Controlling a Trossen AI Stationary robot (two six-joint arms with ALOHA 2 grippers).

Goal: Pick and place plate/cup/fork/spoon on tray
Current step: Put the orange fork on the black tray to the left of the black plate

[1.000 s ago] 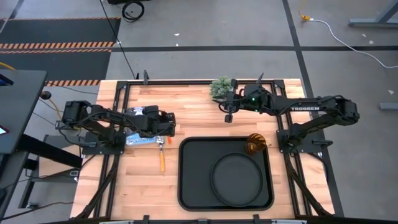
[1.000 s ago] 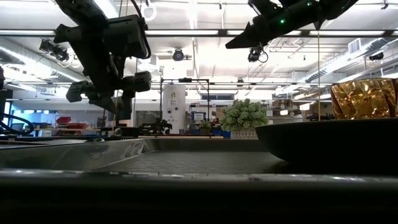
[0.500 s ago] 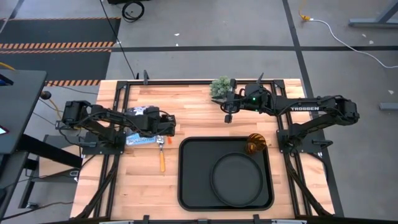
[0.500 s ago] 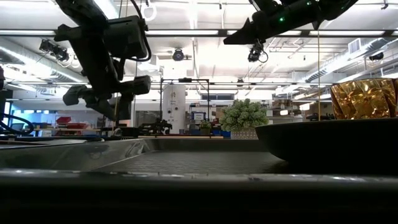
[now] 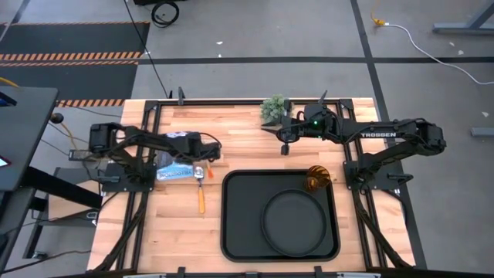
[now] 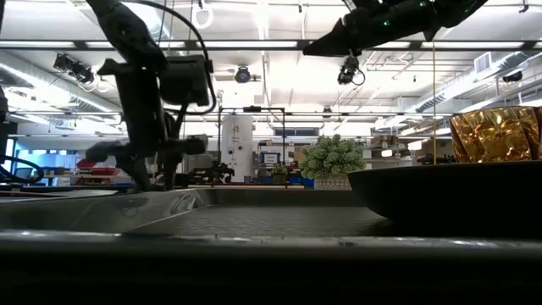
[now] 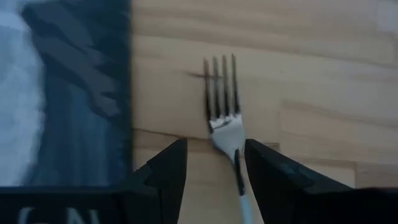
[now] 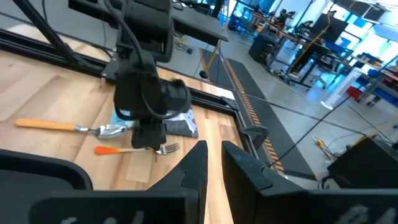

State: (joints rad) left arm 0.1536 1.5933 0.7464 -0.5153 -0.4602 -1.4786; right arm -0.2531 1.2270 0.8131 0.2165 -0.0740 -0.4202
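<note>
The round flat black plate (image 5: 293, 220) with its raised rim already lies on the large black rectangular tray (image 5: 241, 224), and the small translucent amber tumbler, the cup (image 5: 317, 178), stands at the tray's one-o'clock corner, so the step in hand looks like the cutlery, which remains on the bare wooden table (image 5: 177, 224) at about nine o'clock from the tray. The left gripper (image 5: 207, 158) hangs low directly over the fork (image 7: 225, 118), a small piece with silver metal tines and an orange handle; in the left wrist view its two dark fingers (image 7: 163, 171) stand apart on either side of the fork's neck, not closed and holding nothing. The spoon (image 8: 74, 127), silver-bowled with an orange handle, lies just beside the fork, and a dark cloth-like patch (image 5: 176, 166) lies under the arm. The next move probably calls for a short descent and a pinch on the thin neck or handle, flat on the wood, without nudging the spoon. The right gripper (image 5: 284, 144) waits raised near the small green potted plant (image 5: 273, 107) at the table's twelve-o'clock edge, its fingers only a narrow gap apart and empty. The one legible marking is "TROSSEN" in white on the right arm (image 5: 378, 135).
</note>
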